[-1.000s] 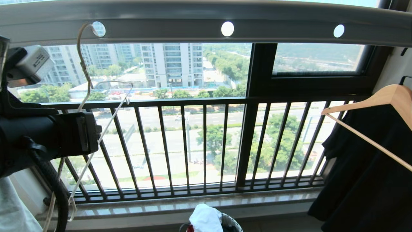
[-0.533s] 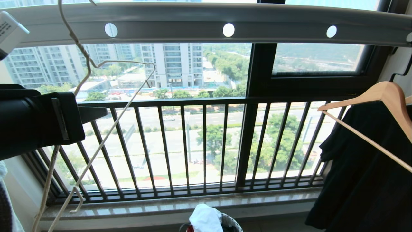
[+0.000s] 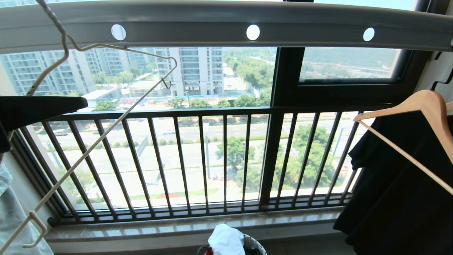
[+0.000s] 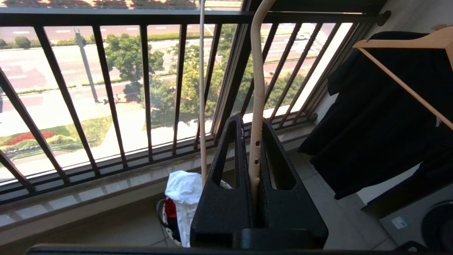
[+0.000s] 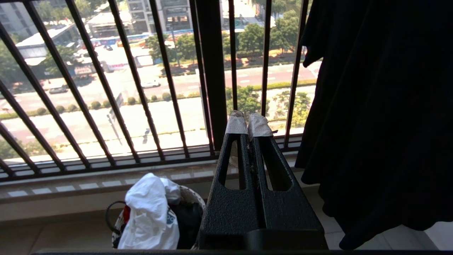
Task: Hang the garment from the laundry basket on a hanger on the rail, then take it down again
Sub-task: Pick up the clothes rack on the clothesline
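Note:
My left gripper point(image 4: 252, 122) is shut on the hanger point(image 4: 260, 71), whose cream wire runs up between its black fingers. In the head view that gripper point(image 3: 76, 103) sits at the far left under the grey holed rail point(image 3: 198, 26). The hanger point(image 3: 106, 131) slants across the window, and its hook leaves the top of the picture. The white garment point(image 3: 226, 239) lies crumpled in the laundry basket point(image 3: 255, 244) on the floor below the sill. My right gripper point(image 5: 247, 122) is shut on nothing, well above the basket point(image 5: 193, 198) and to its right, its tips wrapped in white.
A black garment point(image 3: 400, 198) hangs on a thick wooden hanger point(image 3: 424, 104) at the right. The dark barred balcony railing point(image 3: 212, 159) and the stone sill point(image 3: 300, 221) run behind the basket. Pale blue fabric point(image 3: 14, 219) shows at the lower left edge.
My left arm has drawn back to the left and lifted the hanger. Its hook, earlier at the rail's left hole, now rises past the top of the view. The right arm is still.

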You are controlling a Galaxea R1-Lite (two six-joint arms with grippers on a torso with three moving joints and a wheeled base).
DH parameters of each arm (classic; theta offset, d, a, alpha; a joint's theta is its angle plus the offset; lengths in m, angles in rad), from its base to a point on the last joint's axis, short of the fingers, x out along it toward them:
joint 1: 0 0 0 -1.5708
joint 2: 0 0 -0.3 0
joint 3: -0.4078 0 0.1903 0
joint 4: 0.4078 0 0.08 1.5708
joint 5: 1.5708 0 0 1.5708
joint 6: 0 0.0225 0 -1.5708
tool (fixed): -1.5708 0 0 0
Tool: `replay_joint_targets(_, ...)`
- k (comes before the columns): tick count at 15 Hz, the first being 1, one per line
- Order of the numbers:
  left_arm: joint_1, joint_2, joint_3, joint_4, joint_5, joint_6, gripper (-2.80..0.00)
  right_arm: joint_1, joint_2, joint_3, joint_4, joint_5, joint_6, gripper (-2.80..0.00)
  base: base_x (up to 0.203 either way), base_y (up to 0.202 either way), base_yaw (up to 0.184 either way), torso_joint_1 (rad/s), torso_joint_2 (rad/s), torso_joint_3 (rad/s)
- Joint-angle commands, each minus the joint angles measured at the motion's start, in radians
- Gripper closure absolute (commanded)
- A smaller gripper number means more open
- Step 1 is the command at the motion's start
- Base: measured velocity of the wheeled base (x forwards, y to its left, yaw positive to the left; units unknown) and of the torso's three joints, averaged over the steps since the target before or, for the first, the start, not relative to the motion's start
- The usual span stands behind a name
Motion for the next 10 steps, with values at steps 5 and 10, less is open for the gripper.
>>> replay_joint_targets(5,-0.001,-0.145,0.066,0.16,-0.185,0.001,0.0,0.0,0.001,0.002,0.0,0.0,0.001,0.0,0.0,0.0,0.0,0.0,0.0,0.0)
replay_joint_targets(10,0.0,-0.056,0.196,0.156,-0.326,0.064,0.0,0.0,0.001,0.002,0.0,0.0,0.001,0.0,0.0,0.0,0.0,0.0,0.0,0.0)
